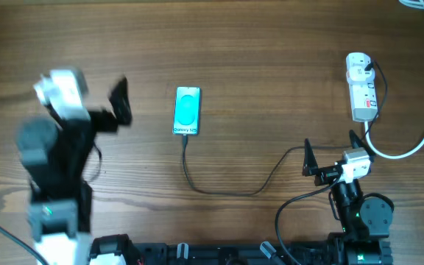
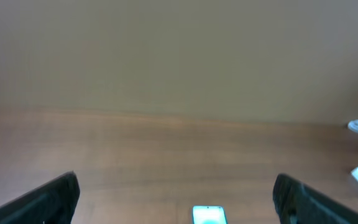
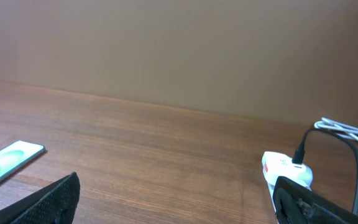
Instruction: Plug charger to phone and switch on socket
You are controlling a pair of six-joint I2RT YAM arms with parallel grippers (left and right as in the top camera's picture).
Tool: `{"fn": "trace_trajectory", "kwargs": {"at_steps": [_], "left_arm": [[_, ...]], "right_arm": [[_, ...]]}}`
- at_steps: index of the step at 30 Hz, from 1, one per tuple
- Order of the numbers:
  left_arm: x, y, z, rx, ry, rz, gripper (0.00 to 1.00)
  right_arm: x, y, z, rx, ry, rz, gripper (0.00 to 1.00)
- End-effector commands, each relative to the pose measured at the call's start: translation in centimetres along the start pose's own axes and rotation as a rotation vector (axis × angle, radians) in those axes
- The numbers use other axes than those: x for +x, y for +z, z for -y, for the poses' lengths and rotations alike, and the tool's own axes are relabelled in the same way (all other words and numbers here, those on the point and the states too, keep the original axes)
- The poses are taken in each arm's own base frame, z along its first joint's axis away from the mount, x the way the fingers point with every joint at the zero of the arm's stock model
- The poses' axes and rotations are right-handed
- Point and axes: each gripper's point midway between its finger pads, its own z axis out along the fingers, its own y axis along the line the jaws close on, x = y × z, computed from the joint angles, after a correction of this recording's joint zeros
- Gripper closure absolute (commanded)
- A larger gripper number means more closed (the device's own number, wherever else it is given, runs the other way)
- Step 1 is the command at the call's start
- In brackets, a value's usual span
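Observation:
The phone (image 1: 187, 110) lies flat at the table's middle with its cyan screen up. The black charger cable (image 1: 227, 192) runs from the phone's near end in a loop to the white socket (image 1: 362, 87) at the far right; its tip touches the phone's end. The socket has a small red switch (image 1: 372, 104). My left gripper (image 1: 121, 109) is open and empty, left of the phone. My right gripper (image 1: 332, 151) is open and empty, just in front of the socket. The left wrist view shows the phone (image 2: 209, 215) between open fingers (image 2: 176, 199). The right wrist view shows the socket (image 3: 284, 169), the phone (image 3: 5, 163) and open fingers (image 3: 179, 199).
A thicker white cable (image 1: 411, 151) curves from the socket up to the far right corner; it also shows in the right wrist view (image 3: 347, 130). The table is bare brown wood (image 1: 271, 66). The arm bases stand along the front edge.

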Motion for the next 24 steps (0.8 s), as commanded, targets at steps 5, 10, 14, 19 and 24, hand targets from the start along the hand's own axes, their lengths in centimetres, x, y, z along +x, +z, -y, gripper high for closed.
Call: {"fn": "trace_trajectory", "kwargs": {"at_steps": [5,10,14,19,24], "left_arm": [[9.6,-3.4,1.7,0.064,0.266,0.161,0.0],[12.8,-3.9,0.8,0.028,0.326,0.19,0.0],[15.1,-4.0,0.5,0.022,0.318,0.152,0.0],[15.7,-4.1,0.3,0.019,0.312,0.129,0.0],[15.7,-4.1,0.4,0.021,0.312,0.129,0.0]], "right_arm": [[-0.2,-0.1,0.3,0.019,0.006,0.011,0.0],[-0.2,-0.1,0.3,0.019,0.006,0.011,0.0],[-0.2,-0.1,0.3,0.019,0.006,0.011,0.0],[-0.2,-0.1,0.3,0.018,0.006,0.01,0.0],[-0.2,-0.1,0.3,0.019,0.006,0.011,0.0]]}}
